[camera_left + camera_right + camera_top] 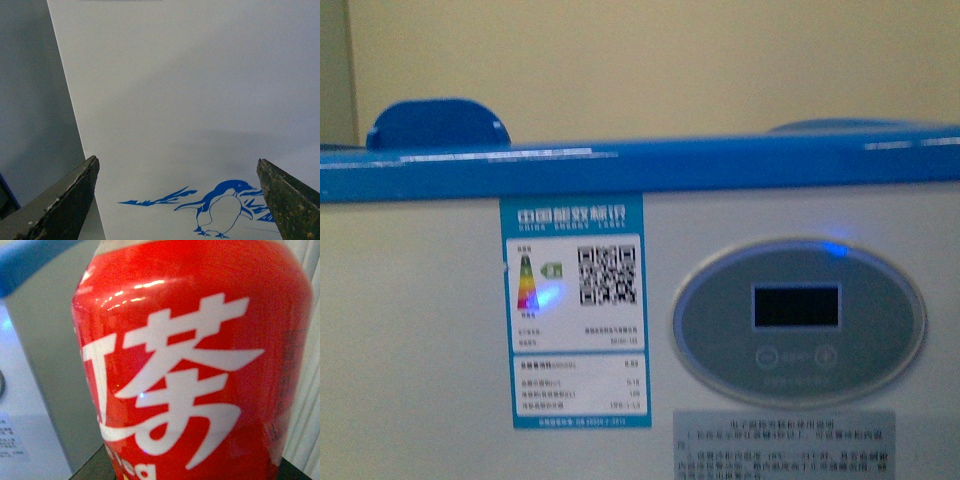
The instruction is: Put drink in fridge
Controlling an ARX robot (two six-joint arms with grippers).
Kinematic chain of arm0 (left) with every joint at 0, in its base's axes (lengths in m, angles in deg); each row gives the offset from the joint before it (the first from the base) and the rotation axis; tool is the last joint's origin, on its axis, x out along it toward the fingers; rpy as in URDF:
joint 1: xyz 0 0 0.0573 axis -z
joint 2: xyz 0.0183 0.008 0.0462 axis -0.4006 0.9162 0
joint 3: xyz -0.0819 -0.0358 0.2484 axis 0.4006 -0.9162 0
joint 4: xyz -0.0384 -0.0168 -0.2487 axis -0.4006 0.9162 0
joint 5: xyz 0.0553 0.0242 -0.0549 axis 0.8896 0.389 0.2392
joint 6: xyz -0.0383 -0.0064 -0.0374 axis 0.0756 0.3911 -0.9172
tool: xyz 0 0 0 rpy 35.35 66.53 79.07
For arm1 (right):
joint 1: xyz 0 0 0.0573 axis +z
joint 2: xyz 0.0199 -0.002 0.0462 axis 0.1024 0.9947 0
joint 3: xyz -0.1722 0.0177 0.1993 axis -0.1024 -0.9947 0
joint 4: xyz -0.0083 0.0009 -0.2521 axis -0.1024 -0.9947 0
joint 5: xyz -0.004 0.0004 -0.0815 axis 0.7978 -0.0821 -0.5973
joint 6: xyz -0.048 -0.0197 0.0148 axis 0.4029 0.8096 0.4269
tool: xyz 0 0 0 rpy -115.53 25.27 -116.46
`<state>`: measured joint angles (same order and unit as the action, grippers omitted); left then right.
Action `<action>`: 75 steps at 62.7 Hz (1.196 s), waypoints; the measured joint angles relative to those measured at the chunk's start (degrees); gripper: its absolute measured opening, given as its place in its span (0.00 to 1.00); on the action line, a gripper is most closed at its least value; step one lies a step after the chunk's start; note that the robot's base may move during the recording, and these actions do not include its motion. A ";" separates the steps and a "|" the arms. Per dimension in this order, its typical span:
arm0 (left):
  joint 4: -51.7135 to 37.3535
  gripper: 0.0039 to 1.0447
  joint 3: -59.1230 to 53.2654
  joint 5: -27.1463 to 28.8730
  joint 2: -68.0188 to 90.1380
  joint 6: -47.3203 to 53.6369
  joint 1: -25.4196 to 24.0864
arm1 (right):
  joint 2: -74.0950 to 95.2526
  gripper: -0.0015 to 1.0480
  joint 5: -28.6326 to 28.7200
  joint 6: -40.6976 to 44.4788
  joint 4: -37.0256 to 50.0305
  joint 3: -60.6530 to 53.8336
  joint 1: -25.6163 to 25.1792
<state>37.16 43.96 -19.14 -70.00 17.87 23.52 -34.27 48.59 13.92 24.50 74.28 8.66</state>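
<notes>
So the fridge (420, 300) filled our front view, really close up: white front, blue rim (620, 170) across the top, and a plain yellowish wall behind it. An energy label (575, 310) with a QR code was stuck just under the rim. Right beside that sat an oval control panel (798, 318) with a dark display and a small blue light glowing at its upper edge. Below the panel was a grey sticker (785, 445), but the print was too blurry for us to read. The left gripper (177, 159) was spread wide with nothing between its fingers (75, 195), and it pointed at the white front where the blue penguin (222, 207) is drawn. The can (190, 365), red with big white characters, took up nearly the whole right wrist view. We could only see dark bits of the right gripper (190, 472) at either side of the can's base, so it looked clamped on the can. The can was upright, outside the fridge, just beside its grey side wall and below the rim.
</notes>
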 joint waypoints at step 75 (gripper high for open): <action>0.00 0.92 0.00 0.02 0.00 0.00 0.00 | 0.00 0.35 0.00 0.00 0.02 0.04 0.00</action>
<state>37.16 43.96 -19.12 -70.00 17.87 23.52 -34.27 48.59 13.92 24.52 74.32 8.66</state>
